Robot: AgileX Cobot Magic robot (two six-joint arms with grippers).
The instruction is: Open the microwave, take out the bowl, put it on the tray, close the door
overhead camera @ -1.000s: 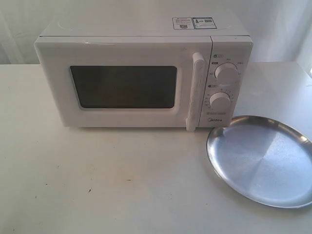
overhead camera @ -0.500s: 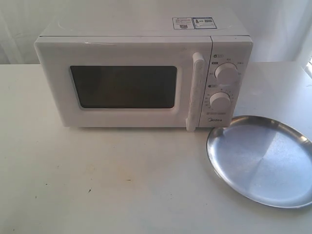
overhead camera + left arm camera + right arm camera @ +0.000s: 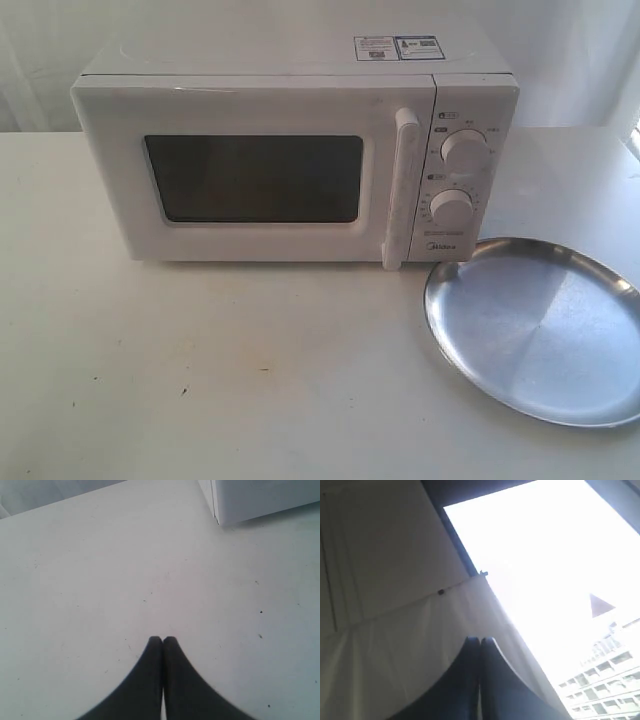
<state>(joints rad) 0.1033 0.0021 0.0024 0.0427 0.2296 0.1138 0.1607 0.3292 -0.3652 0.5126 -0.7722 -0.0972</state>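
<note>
Microwave point(image 3: 290, 160), door point(image 3: 250, 175) closed, sits well ahead of the left gripper point(image 3: 162, 640), whose jaws are pressed together, empty, above the table point(image 3: 75, 580). Right gripper point(image 3: 480, 641), likewise pinched together and empty, faces a bright window point(image 3: 560, 580).

Microwave point(image 3: 295, 150) door point(image 3: 250, 175) closed — tray point(image 3: 540, 330) just beside it.

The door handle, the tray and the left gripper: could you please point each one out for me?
door handle point(image 3: 403, 190): exterior view, middle of the vertical white bar.
tray point(image 3: 540, 330): exterior view, bare centre of the metal plate.
left gripper point(image 3: 162, 640): left wrist view, between the closed dark fingertips.
</note>
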